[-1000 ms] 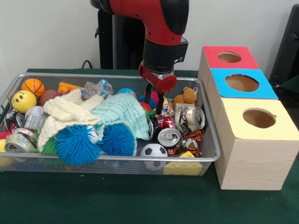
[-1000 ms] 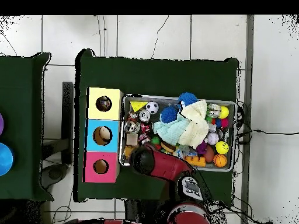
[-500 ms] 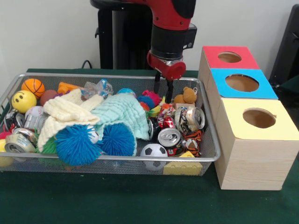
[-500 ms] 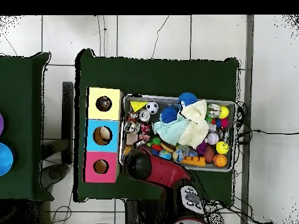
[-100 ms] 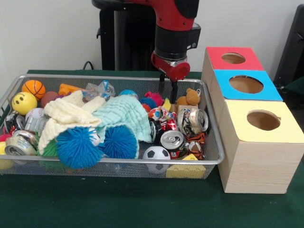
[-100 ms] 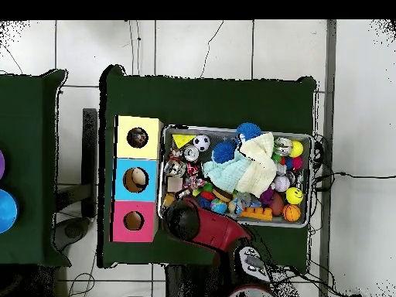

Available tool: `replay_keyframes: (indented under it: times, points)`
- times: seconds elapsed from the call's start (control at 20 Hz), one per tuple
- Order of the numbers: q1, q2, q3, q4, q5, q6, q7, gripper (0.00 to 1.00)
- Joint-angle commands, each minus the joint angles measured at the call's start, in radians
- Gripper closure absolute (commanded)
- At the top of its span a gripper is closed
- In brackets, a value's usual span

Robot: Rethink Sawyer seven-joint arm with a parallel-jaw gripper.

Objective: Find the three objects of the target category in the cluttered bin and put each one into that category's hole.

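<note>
My gripper (image 5: 168, 91) hangs open and empty over the far right part of the wire mesh bin (image 5: 71, 77), just left of a small brown teddy bear (image 5: 190, 97). Below it lie crushed drink cans (image 5: 172, 139), one more can (image 5: 198, 119) and small bright toys. Three boxes stand right of the bin, with red (image 5: 233, 58), blue (image 5: 247, 84) and yellow (image 5: 263, 120) tops, each with a round hole. In the overhead view the arm's wrist (image 6: 184, 218) covers the gripper at the bin's corner (image 6: 165, 203) beside the red box (image 6: 134, 220).
A mint cloth (image 5: 121, 114) and a cream cloth (image 5: 66, 114) are heaped mid-bin over two blue spiky balls (image 5: 76, 147). A soccer ball (image 5: 156, 154), a basketball (image 5: 33, 88), a yellow smiley ball (image 5: 23, 102) and a yellow block (image 5: 186, 170) lie around them.
The gripper has lifted out of the clutter and shifted right toward the teddy bear, with nothing in it. The small bright toys and wrapper near the gripper have shifted.
</note>
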Motion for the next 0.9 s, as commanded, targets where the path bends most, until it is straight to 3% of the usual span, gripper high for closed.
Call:
replay_keyframes:
  times: [0.05, 0.65, 0.9]
  points:
    - [0.002, 0.078, 0.077, -0.051, 0.063, -0.101, 0.179, 0.0]
    - [0.028, 0.063, 0.069, -0.026, 0.11, -0.135, 0.215, 0.0]
    - [0.079, 0.031, 0.015, -0.009, 0.15, -0.129, 0.233, 0.0]
